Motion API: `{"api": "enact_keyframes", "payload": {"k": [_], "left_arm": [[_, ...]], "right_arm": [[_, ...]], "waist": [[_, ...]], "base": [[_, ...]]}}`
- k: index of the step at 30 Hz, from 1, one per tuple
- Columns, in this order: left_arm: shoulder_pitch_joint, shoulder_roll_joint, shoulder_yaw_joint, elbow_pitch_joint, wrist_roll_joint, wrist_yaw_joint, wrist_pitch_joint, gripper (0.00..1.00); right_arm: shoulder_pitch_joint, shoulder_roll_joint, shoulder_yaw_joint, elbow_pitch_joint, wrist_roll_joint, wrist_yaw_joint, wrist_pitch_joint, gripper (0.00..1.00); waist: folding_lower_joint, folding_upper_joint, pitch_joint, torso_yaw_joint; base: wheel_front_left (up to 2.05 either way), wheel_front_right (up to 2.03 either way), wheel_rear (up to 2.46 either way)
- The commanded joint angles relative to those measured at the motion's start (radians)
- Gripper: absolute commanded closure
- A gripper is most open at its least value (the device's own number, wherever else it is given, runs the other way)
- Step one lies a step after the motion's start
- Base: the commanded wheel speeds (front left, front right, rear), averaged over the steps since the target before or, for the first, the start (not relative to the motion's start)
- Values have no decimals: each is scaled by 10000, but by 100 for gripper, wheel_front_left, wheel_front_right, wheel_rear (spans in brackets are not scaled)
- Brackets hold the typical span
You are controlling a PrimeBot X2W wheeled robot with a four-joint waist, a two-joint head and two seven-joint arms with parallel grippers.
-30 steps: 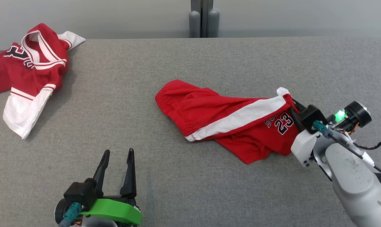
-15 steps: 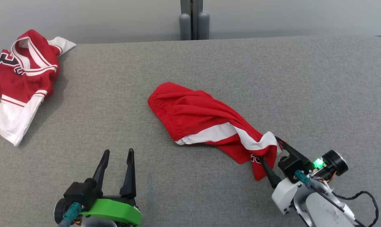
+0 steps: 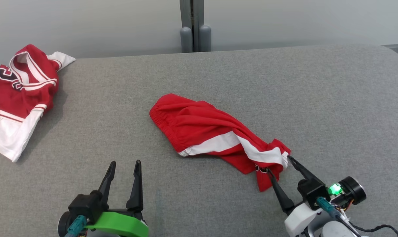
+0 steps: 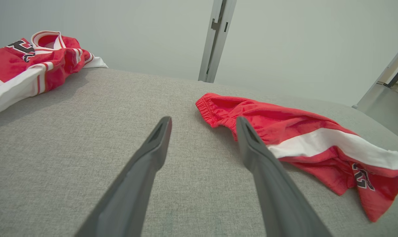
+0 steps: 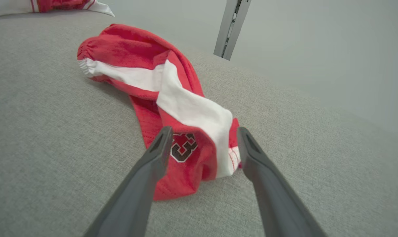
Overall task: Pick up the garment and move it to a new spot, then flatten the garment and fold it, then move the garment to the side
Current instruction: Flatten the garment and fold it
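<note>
Since a second ago the right gripper point(image 3: 278, 163) has drawn the hem of the red basketball shorts point(image 3: 202, 128) back towards the robot and released it.

Head view: the right gripper's two dark fingers stand wide apart, holding nothing, with the shorts' hem between their tips. The left gripper point(image 3: 125, 162) sits at the lower left, fingers spread and empty, well apart from the shorts. The shorts lie crumpled in the middle of a grey fabric-covered table point(image 3: 218, 75), a white stripe running along them. A red and white jersey point(image 3: 17, 89) lies bunched at the far left edge. Behind the table are a pale wall and a grey metal post point(image 3: 192, 29).

Left wrist view: the left gripper point(image 4: 202, 120) hangs open above bare grey fabric; the shorts' point(image 4: 284, 121) elastic waistband lies just beyond its fingertips.

Right wrist view: the right gripper point(image 5: 204, 130) straddles the shorts' point(image 5: 136, 49) hem, where a dark, white-edged "3" can be read.
</note>
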Motion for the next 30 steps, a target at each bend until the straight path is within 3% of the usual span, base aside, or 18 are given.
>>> {"api": "enact_keyframes", "payload": {"k": [1, 17, 30], "left_arm": [[64, 19, 9, -5, 40, -42, -5, 0], [218, 19, -342, 80, -233, -79, -5, 0], [474, 19, -193, 71, -668, 48, -5, 0]], "right_arm": [[120, -73, -124, -170, 77, -10, -44, 0], [313, 463, -2200, -646, 638, -10, -44, 0], [501, 515, -2095, -514, 1771, -10, -45, 0]], "waist": [[0, -1, -81, -31], [0, -1, -786, 13], [0, -1, -1030, -57]], "base": [[0, 0, 0], [0, 0, 0], [0, 0, 0]]}}
